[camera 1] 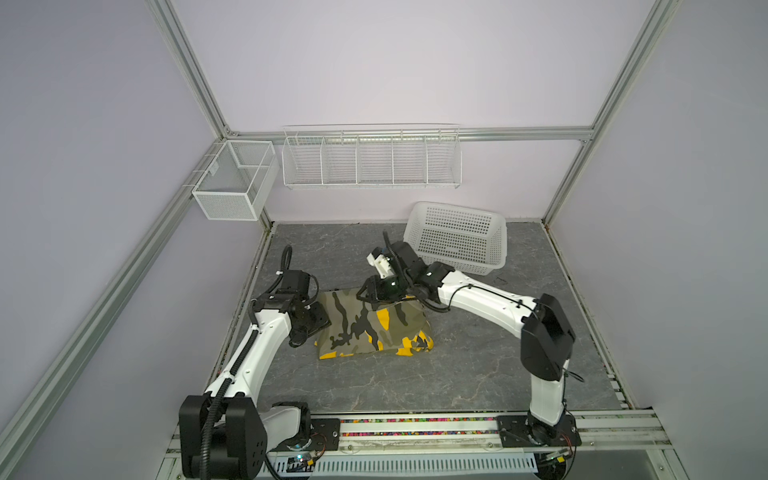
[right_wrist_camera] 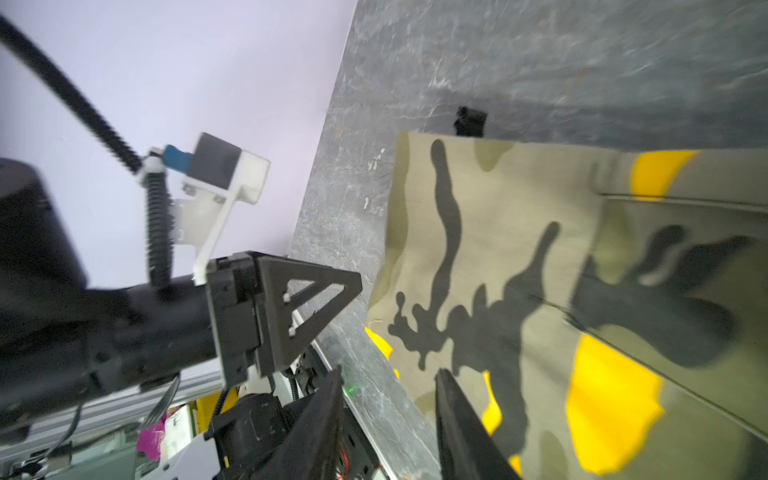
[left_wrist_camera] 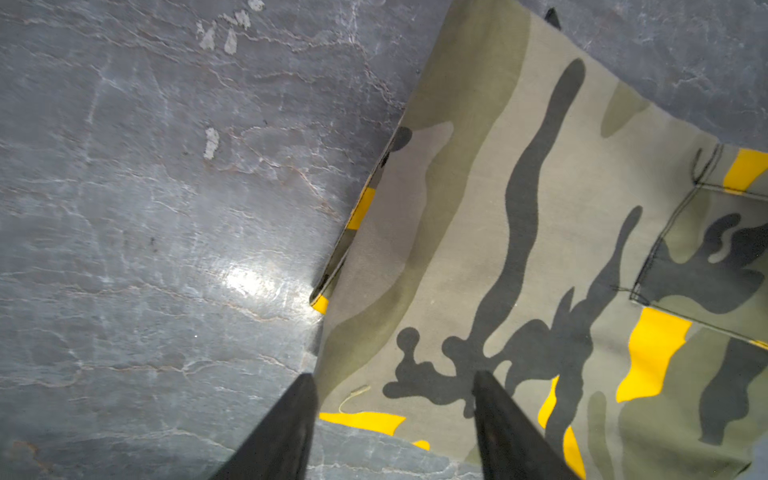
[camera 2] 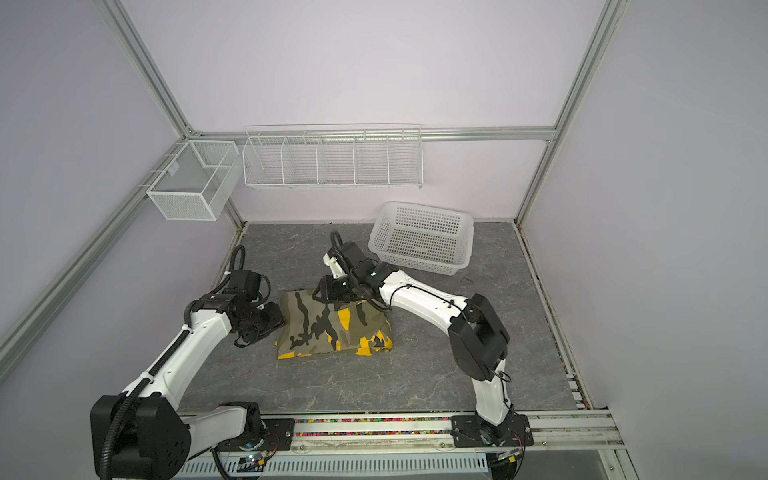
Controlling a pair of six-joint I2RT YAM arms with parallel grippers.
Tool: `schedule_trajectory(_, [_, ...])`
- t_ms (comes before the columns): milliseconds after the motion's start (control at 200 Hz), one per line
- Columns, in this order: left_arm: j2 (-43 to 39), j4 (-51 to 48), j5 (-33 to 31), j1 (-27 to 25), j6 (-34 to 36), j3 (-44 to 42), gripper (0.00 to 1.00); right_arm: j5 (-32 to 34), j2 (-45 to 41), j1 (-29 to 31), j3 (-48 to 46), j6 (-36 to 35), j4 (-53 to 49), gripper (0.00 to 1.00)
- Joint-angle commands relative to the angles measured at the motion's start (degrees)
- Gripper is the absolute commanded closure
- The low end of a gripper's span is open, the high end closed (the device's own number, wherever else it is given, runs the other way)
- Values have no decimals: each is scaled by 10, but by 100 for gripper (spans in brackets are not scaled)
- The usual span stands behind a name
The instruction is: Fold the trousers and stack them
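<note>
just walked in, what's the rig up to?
Two arms are working on the trousers, which lie as a folded bundle on the grey table. The left gripper is at the bundle's left edge and the right gripper over its far edge. Both are open, holding nothing. The white basket sits behind, apart.

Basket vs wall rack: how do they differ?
The basket is perforated plastic, a single tub, and sits on the table. The rack is thin wire, split into five compartments, and hangs on the back wall. Both are white and empty.
</note>
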Motion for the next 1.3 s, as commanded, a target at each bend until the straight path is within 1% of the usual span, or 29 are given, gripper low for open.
schedule_trajectory(0, [19,23,15,9,3,-23,36,55,-58,-14,-50,-98,-85,59])
schedule_trajectory(110, [42,53,22,13,2,-38,35,76,-86,-23,-87,-157,-127,59])
schedule_trajectory(190, [64,71,31,18,10,-40,36,81,-95,-23,-114,-182,-129,59])
schedule_trajectory(305, [85,96,44,20,17,-29,40,99,-99,-18,-154,-214,-122,60])
schedule_trajectory(385, [96,101,46,20,22,-19,41,114,-98,-18,-179,-225,-112,61])
schedule_trajectory(465, [121,101,41,20,35,-12,46,127,-92,-17,-193,-237,-112,61])
schedule_trajectory(555, [146,108,56,20,45,-8,50,142,-85,-16,-210,-248,-112,62])
schedule_trajectory(755, [167,119,67,20,56,-1,58,156,-74,-9,-260,-264,-104,64])
schedule_trajectory(895, [179,122,80,20,66,11,69,165,-61,-6,-271,-277,-105,64])
schedule_trajectory(1035, [182,103,82,20,80,32,89,171,-54,-2,-280,-285,-105,65])
schedule_trajectory(1094, [175,86,83,20,86,47,100,176,-53,0,-284,-289,-106,65])
schedule_trajectory(1294, [157,28,108,18,109,112,100,188,-64,4,-303,-298,-103,66])
